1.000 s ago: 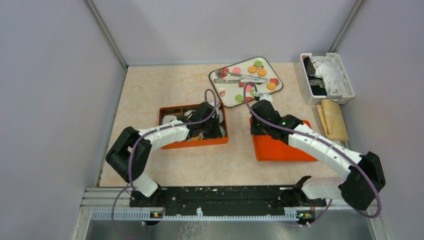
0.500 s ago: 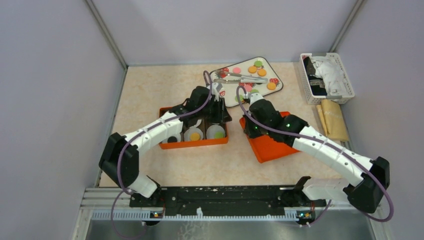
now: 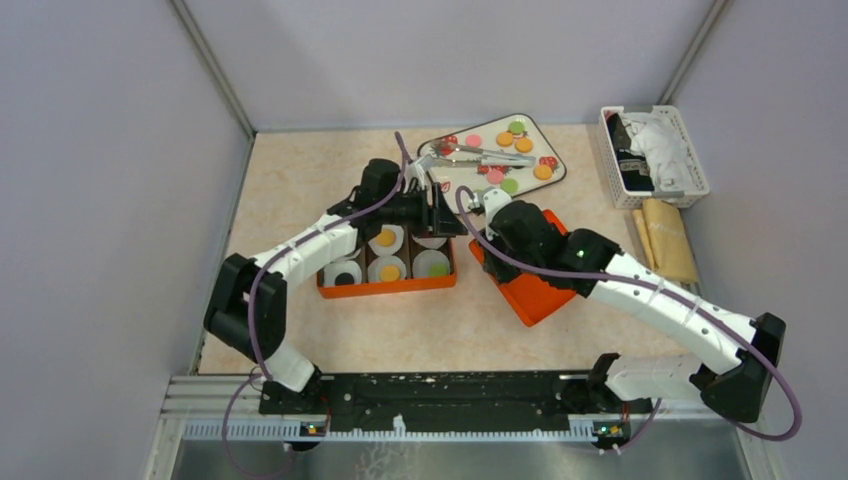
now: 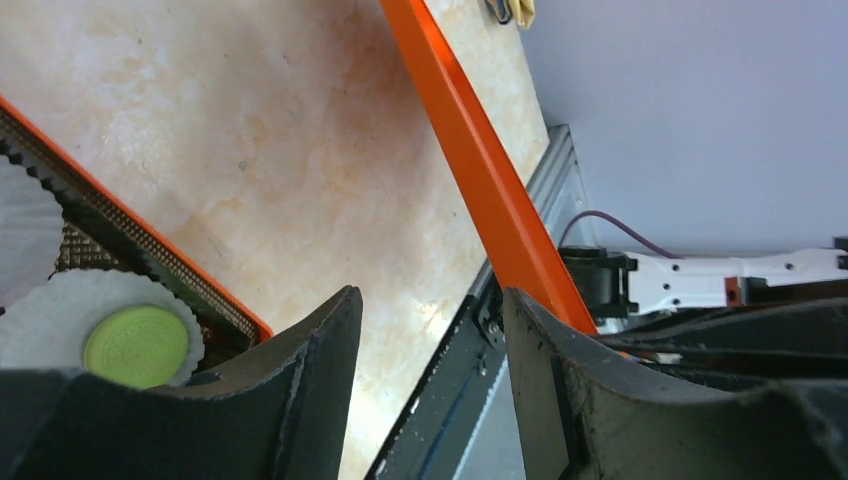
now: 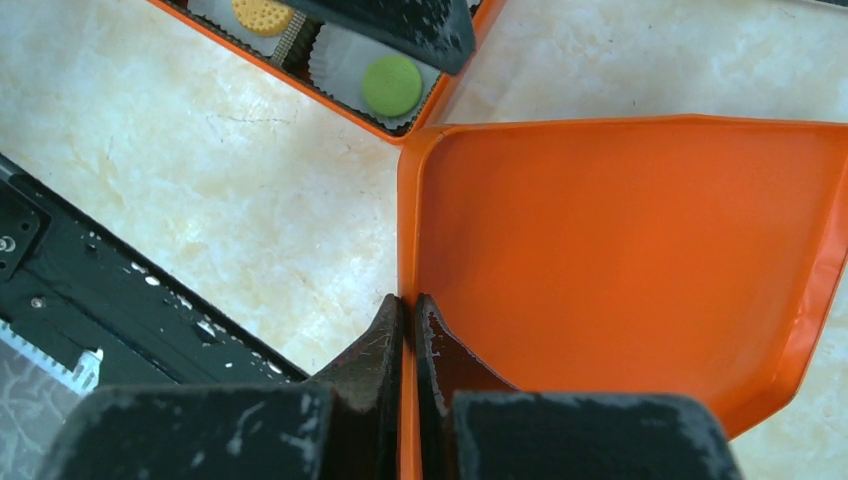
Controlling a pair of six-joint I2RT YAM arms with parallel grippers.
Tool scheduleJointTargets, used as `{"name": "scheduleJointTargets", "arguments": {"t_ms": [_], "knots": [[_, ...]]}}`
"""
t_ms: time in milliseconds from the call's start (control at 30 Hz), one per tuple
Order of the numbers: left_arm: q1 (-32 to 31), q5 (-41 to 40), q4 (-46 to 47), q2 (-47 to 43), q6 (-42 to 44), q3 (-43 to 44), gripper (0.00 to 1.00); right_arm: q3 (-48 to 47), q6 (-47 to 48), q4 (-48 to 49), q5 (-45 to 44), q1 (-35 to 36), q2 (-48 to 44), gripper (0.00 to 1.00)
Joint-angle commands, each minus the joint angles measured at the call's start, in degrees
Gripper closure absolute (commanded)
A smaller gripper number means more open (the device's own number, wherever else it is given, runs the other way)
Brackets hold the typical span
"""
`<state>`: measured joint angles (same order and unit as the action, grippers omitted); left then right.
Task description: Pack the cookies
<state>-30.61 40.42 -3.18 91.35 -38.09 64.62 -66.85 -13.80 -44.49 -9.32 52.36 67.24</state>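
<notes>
The orange box (image 3: 385, 288) holds white paper cups with cookies: two orange ones (image 3: 386, 239), a black one (image 3: 346, 277) and a green one (image 3: 437, 268). My left gripper (image 3: 441, 210) hovers over the box's far right corner, open and empty (image 4: 430, 300); the green cookie (image 4: 138, 345) shows beside its left finger. My right gripper (image 3: 497, 222) is shut on the edge of the orange lid (image 3: 535, 280), pinching its rim (image 5: 410, 310). The lid (image 5: 620, 250) is tilted, with its corner close to the box. More cookies (image 3: 504, 139) lie on the plate (image 3: 447, 195).
Metal tongs (image 3: 470, 153) lie on the strawberry-print plate. A white basket (image 3: 678, 120) with cloths stands at the far right, a brown paper bag (image 3: 665, 240) below it. The black rail (image 3: 430, 390) runs along the near edge. Walls close in on both sides.
My left gripper rose out of the box, moved to its far right corner and opened. My right arm carried the lid leftward toward the box, tilting it.
</notes>
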Motion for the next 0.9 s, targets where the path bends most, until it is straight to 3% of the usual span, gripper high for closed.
{"name": "scheduleJointTargets", "arguments": {"t_ms": [0,333,700,867], "knots": [[3.85,8.80,7.74,-3.60,-5.78,-3.05,0.39,-2.72,1.93,1.44,-3.61,1.78,0.51,1.00],[6.56,18.07,16.01,-0.98,-12.73,-6.20,0.38,-7.95,5.27,3.43,-6.28,8.90,6.50,1.00],[6.53,22.11,16.49,-1.19,-12.92,-10.13,0.37,-13.37,7.39,4.58,-7.69,14.18,12.99,1.00],[6.44,23.14,21.22,-0.96,-15.35,-13.86,0.36,-16.00,8.79,4.01,-9.69,16.62,16.30,1.00]]}}
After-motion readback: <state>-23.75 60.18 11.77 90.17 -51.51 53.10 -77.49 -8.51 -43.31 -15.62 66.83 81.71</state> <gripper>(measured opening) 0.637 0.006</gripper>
